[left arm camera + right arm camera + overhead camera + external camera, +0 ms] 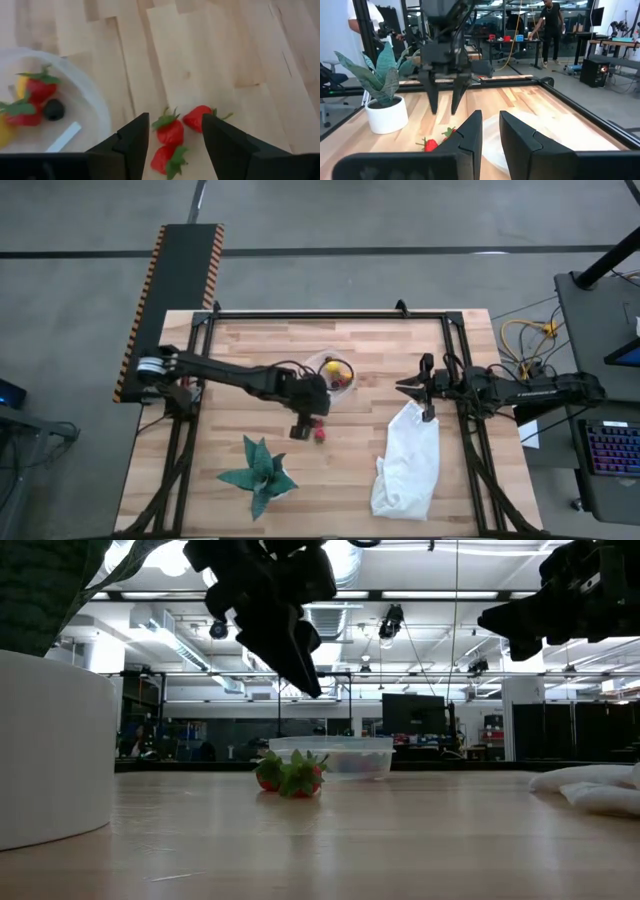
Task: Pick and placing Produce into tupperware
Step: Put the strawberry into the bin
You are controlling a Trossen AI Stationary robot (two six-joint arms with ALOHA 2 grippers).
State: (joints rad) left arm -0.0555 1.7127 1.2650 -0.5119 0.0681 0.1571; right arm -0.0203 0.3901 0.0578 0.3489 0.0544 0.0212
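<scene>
On the pale wooden counter (pixel 360 470) we are logging three small red strawberries (pixel 170 132) lying just beside the clear rounded plastic tub (pixel 95 107), which is holding more strawberries, a yellow piece and a dark ball. Our left gripper (pixel 172 145) is hovering over the loose strawberries, jaws released. Our right gripper (pixel 405 387) is waiting above the white cloth bag (pixel 408 460), jaws nearly clenched, grasping nothing.

I see a pale wooden table (pixel 360 350) of jointed planks with a matt finish. The tupperware (pixel 95 107), near the middle of frame, is clear, smooth plastic. At lower right the white bag (pixel 408 465) looks like soft, creased cloth. 3 strawberries (pixel 172 135) have a slightly glossy red skin.
</scene>
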